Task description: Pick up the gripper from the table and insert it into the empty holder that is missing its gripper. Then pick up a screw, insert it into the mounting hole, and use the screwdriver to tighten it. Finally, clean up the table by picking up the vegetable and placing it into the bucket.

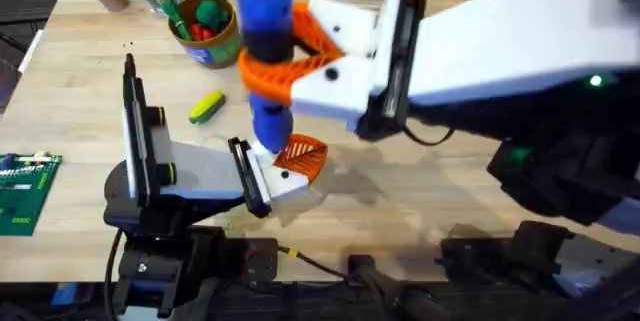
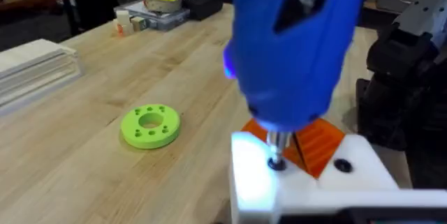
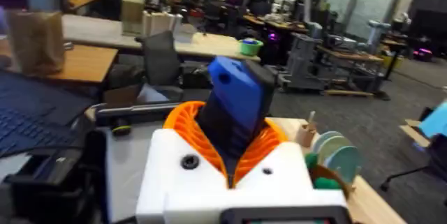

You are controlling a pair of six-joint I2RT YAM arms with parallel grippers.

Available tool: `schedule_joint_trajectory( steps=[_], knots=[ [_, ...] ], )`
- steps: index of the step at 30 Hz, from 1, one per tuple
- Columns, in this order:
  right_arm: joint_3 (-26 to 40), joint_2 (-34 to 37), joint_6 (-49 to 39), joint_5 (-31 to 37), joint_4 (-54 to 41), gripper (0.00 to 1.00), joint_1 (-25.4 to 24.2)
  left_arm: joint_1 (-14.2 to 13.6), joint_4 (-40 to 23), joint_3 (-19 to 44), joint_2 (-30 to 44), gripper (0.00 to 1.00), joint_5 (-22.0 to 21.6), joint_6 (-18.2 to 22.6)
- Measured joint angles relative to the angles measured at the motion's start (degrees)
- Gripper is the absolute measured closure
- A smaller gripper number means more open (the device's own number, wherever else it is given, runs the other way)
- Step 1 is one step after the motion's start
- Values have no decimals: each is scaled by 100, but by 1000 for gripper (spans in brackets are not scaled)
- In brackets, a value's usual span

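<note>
The right gripper (image 1: 290,56) clasped the blue screwdriver (image 1: 265,21) upright, its tip on the white holder (image 2: 293,182). I couldn't tell the left gripper's state. The vegetable (image 1: 207,107) lay just beside the bucket (image 1: 205,36).

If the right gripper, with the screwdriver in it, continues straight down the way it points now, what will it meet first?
Most likely the white holder: the screwdriver held by the right gripper has its metal tip right at a hole there, beside the orange gripper. Whether it touches is unclear.
</note>
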Motion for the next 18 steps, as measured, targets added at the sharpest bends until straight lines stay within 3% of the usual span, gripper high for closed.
schedule_joint_trajectory(
  steps=[6, 14, 18],
  knots=[
    [-31, 102, 56, -313, 254, 973, -206, -26, -70, 2, 2, 997, -28, -118],
    [-25, 920, 287, -442, 1393, 957, -485, 48, -127, -1, 49, 997, -336, -419],
    [215, 949, 218, -164, 1465, 389, -633, 31, -133, -2, 55, 997, -272, -445]
  ],
)
